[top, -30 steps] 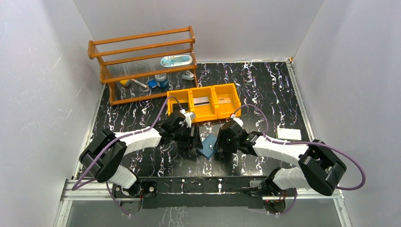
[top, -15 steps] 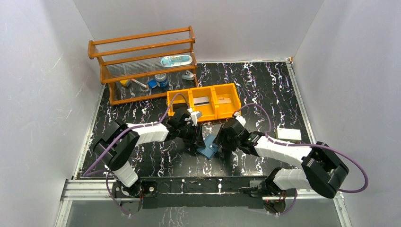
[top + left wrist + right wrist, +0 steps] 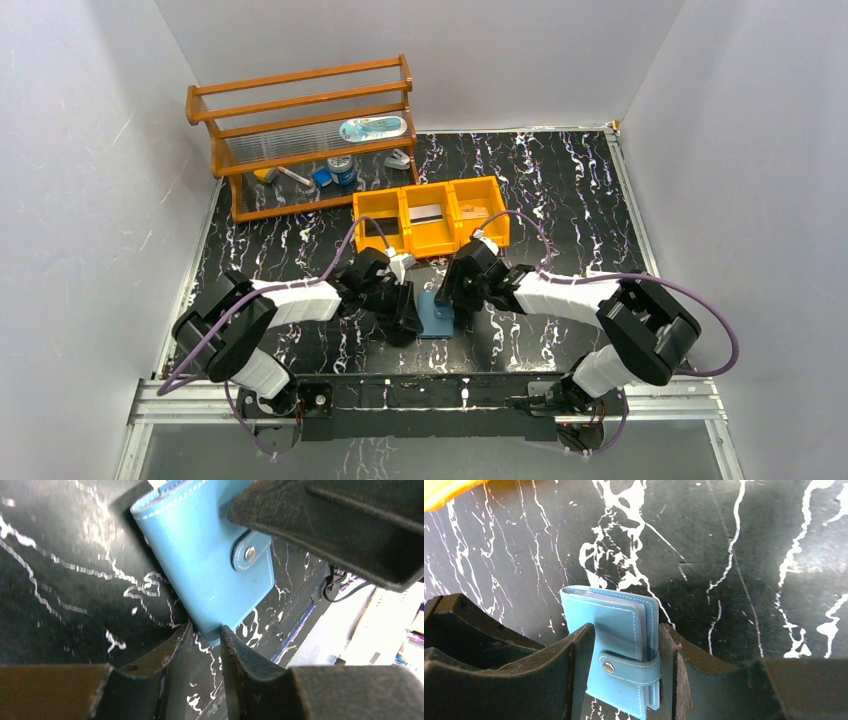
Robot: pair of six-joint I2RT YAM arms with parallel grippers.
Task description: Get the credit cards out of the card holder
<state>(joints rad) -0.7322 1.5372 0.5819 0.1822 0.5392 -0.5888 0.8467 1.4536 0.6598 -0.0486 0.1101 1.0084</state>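
Observation:
The light blue card holder (image 3: 437,314) stands between my two grippers near the table's front centre. It is folded shut, with its snap tab (image 3: 624,667) fastened. My right gripper (image 3: 624,645) is shut on it, one finger against each side. My left gripper (image 3: 206,629) has its tips closed in on the holder's lower corner (image 3: 212,636), and both tips touch it. The dark bar above the card holder (image 3: 200,555) in the left wrist view is a finger of the right gripper. A silver-grey credit card (image 3: 427,213) and a tan one (image 3: 474,212) lie in the orange tray. Any cards inside the holder are hidden.
The orange three-compartment tray (image 3: 430,248) sits just behind the grippers. A wooden rack (image 3: 300,130) with small items stands at the back left. White walls close in the left, right and back sides.
The left gripper's jaws have narrowed onto the holder's corner. The right arm has swung left, bringing its wrist in over the holder. The holder has shifted slightly.

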